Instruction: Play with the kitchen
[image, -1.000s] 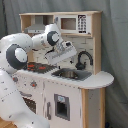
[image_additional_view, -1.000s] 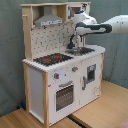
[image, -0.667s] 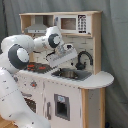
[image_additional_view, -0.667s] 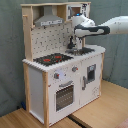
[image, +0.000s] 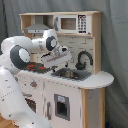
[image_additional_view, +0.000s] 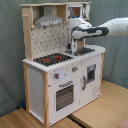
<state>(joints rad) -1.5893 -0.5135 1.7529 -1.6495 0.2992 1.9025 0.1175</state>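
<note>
One hand (image_additional_view: 73, 50) above the kitchen (image_additional_view: 60, 82)

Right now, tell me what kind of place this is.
Probably a robot lab or test room: a toy kitchen on a wooden desk, grey curtain behind, and a Franka arm reaching over it.

A grey-green curtain (image_additional_view: 12, 55) hangs as the backdrop in both exterior views, falling in soft vertical folds behind everything. In the second exterior view a light wooden desk (image_additional_view: 107, 107) carries the scene, its surface made of boards with a dark seam running between them near the second exterior view's lower middle. In the first exterior view the curtain (image: 116, 50) fills the first exterior view's right.
</note>
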